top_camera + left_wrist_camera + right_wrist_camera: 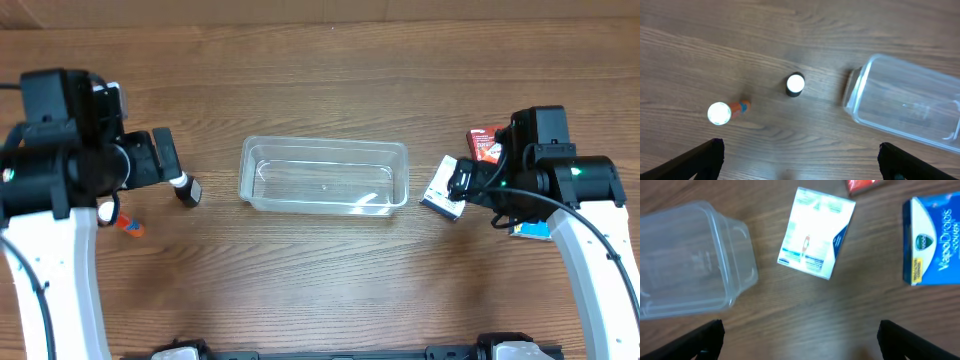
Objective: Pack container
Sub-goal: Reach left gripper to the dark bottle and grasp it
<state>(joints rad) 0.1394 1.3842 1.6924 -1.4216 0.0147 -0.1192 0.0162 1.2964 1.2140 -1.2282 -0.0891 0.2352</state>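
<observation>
The clear plastic container (322,144) stands empty at the table's middle; it also shows in the left wrist view (856,96) and the right wrist view (742,255). My left gripper (165,160) (800,162) is open and empty, left of the container, above a small black bottle with a white cap (188,191) (795,84) and an orange tube (131,227) (726,112). My right gripper (462,180) (800,340) is open and empty, right of the container, near a white and blue box (441,192) (815,232).
A blue VapoDrops box (530,230) (932,240) lies at the far right, partly under the right arm. A red box (486,143) (864,184) lies behind the right gripper. The table is brown wood.
</observation>
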